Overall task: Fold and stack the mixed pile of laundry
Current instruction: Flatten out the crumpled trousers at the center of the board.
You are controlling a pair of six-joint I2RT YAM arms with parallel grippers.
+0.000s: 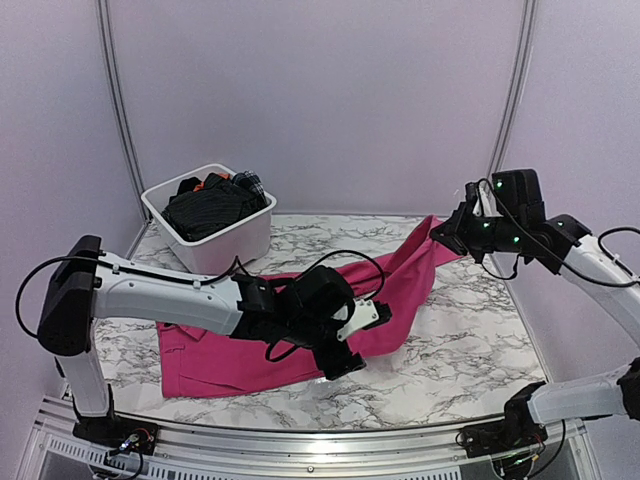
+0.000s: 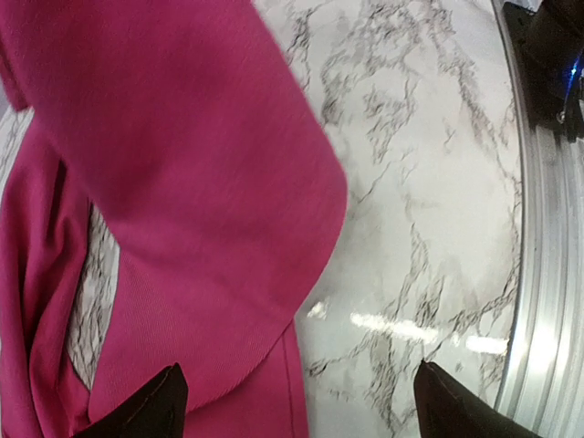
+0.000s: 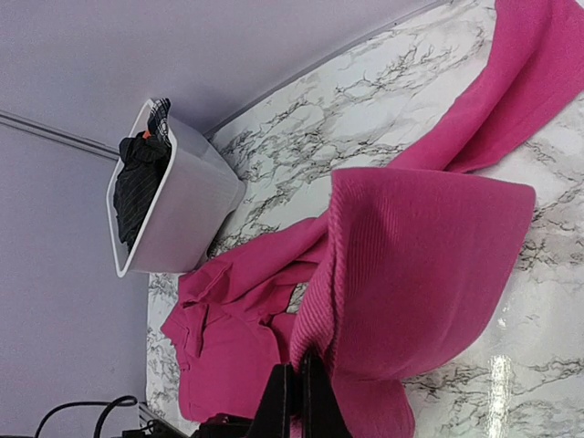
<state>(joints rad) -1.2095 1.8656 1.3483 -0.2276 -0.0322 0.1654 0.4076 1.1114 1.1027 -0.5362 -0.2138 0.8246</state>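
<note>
On my overhead feed the marble bench (image 1: 470, 350) carries one garment so far. The pink cloth (image 1: 250, 365) lies spread but rumpled from the middle toward 7 o'clock. One long corner rises off the surface toward 2 o'clock. I see no clean fold in it yet, and nothing has been stacked anywhere.

The white tub (image 1: 235, 240) stands at 11 o'clock, just beside the far edge of the cloth. The rest of the pile sits in it. The black striped shirt (image 1: 205, 208) fills most of it.

My right tool (image 3: 297, 392) is clenched on the raised corner of the pink cloth, holding it up at 2 o'clock. My left tool (image 2: 297, 406) is released, with its fingers wide apart above the cloth's near edge at about 6 o'clock. Cloth lies against one finger, but nothing is pinched.

An orange garment (image 1: 203, 182) peeks out at the tub's far side, with a small plaid piece (image 1: 250, 183) at its 1 o'clock corner.

By my reading we are at the very start. The first item is being laid out, and three more wait to be unloaded, folded and stacked.
</note>
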